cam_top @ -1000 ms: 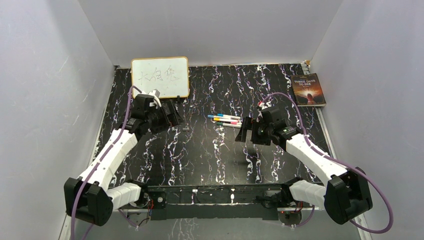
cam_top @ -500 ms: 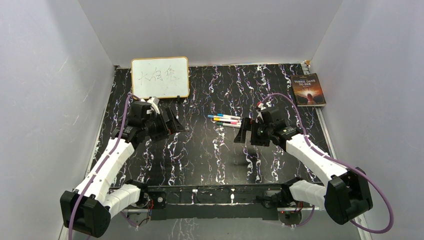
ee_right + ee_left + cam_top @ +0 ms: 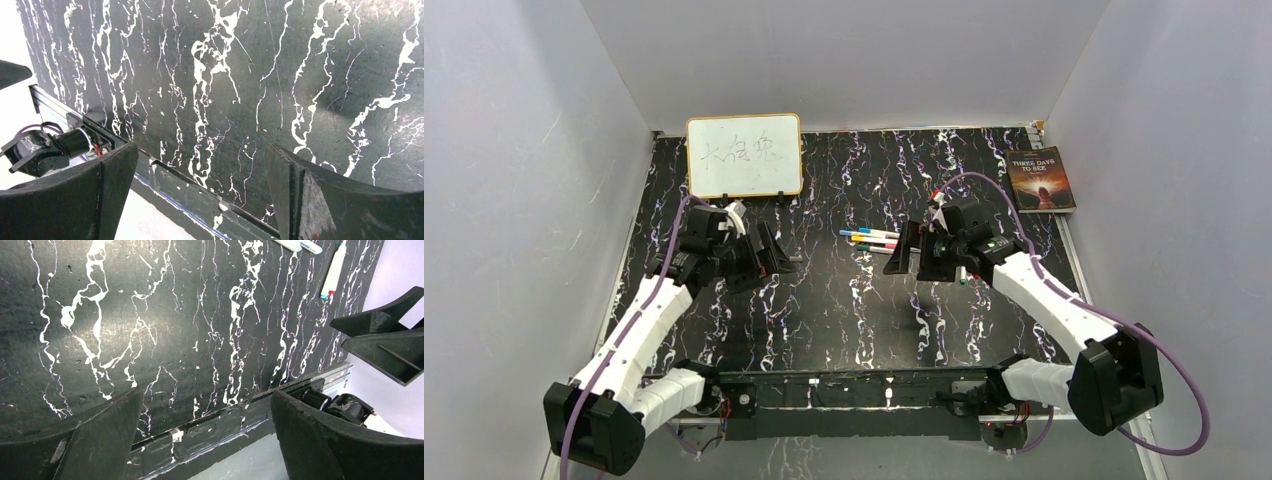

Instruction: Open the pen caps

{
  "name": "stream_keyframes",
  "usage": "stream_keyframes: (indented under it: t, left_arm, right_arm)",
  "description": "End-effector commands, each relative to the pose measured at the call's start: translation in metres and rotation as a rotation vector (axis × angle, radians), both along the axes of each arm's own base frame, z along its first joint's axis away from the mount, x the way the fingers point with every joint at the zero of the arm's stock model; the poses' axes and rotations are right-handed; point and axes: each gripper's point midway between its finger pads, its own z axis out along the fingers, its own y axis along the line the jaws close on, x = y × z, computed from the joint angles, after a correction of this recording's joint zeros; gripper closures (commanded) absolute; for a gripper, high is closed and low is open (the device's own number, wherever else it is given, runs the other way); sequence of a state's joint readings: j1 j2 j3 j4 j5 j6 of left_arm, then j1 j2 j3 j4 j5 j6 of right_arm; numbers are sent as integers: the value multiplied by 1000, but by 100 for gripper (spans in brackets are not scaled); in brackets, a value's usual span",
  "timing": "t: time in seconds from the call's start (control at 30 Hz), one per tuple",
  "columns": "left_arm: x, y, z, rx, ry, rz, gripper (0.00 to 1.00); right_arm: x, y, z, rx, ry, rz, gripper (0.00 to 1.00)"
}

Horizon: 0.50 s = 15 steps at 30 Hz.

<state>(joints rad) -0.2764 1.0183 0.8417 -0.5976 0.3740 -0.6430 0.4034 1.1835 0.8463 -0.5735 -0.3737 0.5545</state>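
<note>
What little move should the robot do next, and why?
Probably ease the open right hand onto the nearest of the pens: it hovers just beside the bunch, holding nothing, while the left hand, also open, is farther away.

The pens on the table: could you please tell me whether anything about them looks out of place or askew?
Two stray pens lie apart from the other pens, which sit bunched together. They are turned at a different angle to the others and lie close beside the right arm. Nothing looks spilled or damaged.
</note>
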Motion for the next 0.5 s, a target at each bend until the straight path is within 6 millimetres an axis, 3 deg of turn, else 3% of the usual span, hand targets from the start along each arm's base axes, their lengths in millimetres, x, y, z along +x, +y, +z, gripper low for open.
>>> stream_keyframes:
  t: [0.0,0.13,0.3,0.47]
  left_arm:
    - [-4,4,4,29,9,-35,2]
    - [3,-1,4,3,-2,-28,2]
    - [15,-8,2,-11,7,-47,2]
    - [19,-16,4,-48,24,-66,2]
  right_arm:
    - [6,8,4,13,-4,29,2]
    - [13,14,-10,3,34,51,2]
    - [37,22,1,-18,34,50,2]
    - [48,34,5,-13,41,33,2]
